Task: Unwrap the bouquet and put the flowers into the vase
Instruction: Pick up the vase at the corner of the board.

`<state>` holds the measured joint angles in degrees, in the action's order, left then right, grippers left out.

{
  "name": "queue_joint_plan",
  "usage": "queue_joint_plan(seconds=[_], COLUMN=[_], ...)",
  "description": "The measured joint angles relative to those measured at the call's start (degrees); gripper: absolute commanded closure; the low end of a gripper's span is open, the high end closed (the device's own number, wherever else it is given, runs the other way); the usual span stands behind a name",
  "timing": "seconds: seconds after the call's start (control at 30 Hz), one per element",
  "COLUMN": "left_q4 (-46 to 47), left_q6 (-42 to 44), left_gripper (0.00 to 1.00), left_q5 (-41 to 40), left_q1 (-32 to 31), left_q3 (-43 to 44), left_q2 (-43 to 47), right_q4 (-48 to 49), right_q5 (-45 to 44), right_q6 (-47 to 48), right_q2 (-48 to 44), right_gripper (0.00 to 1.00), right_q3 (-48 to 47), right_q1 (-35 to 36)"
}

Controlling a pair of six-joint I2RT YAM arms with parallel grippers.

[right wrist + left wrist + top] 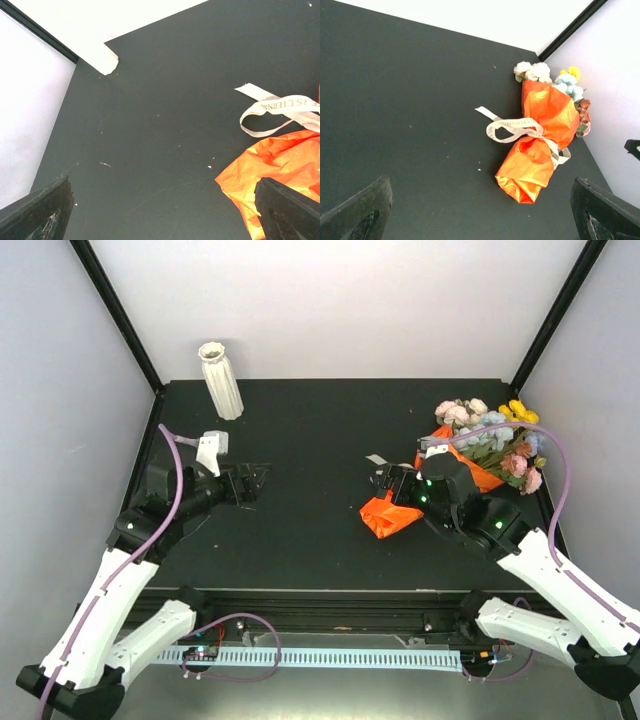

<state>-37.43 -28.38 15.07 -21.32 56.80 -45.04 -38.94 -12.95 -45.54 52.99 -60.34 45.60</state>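
Left fingers (362, 212): spread wide, holding nothing; held over bare bench left of centre, aimed toward the bouquet.
Right fingers (287, 212): spread wide, nothing between them; high over the bouquet's tail end, one finger in front of the orange paper; not touching it.
Bench (320, 535): black, matte.
Bouquet (540, 135): lying on its side on the right half of the bench, wrapped in orange paper; twisted tail toward centre, open end toward the far right corner.
Ribbon (512, 127): cream, printed lettering, tied round the paper's waist; loose loops and ends resting on the bench beside it.
Flowers (495, 430): pink, cream, pale-blue and yellow heads sticking out of the paper's far end, near the right wall.
Vase (221, 380): off-white, ribbed, standing at the far left, well apart from the bouquet.
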Motion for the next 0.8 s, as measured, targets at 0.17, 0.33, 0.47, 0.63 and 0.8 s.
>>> queue_joint_plan(seconds=[0.17,0.33,0.47,0.63,0.8], left_q4=[0.74,1.27,1.95,4.11,8.22], left_q6=[-0.74,-0.63,-0.55,-0.24,-1.44], left_gripper=[0.01,0.01,0.05,0.18,0.32], left_q5=[-2.32,-7.52,-9.86,-10.47,-10.67], left_q1=[0.0,0.66,4.66,12.9,20.22], left_q3=[-0.04,-0.04,1.38,8.76,18.71], left_q2=[0.81,-0.83,-5.84,-17.38,-28.35], right_q4=[0.0,0.0,0.2,0.59,0.33], right_q5=[0.13,0.26,1.49,4.09,5.6], right_q6=[0.28,0.94,3.13,6.25,8.0], right_q2=[-0.2,-0.7,-1.27,-1.38,-1.25], right_gripper=[0.0,0.0,0.0,0.0,0.0], right_q3=[0.0,0.02,0.07,0.07,-0.04], right_q1=[0.0,0.0,0.0,0.0,0.0])
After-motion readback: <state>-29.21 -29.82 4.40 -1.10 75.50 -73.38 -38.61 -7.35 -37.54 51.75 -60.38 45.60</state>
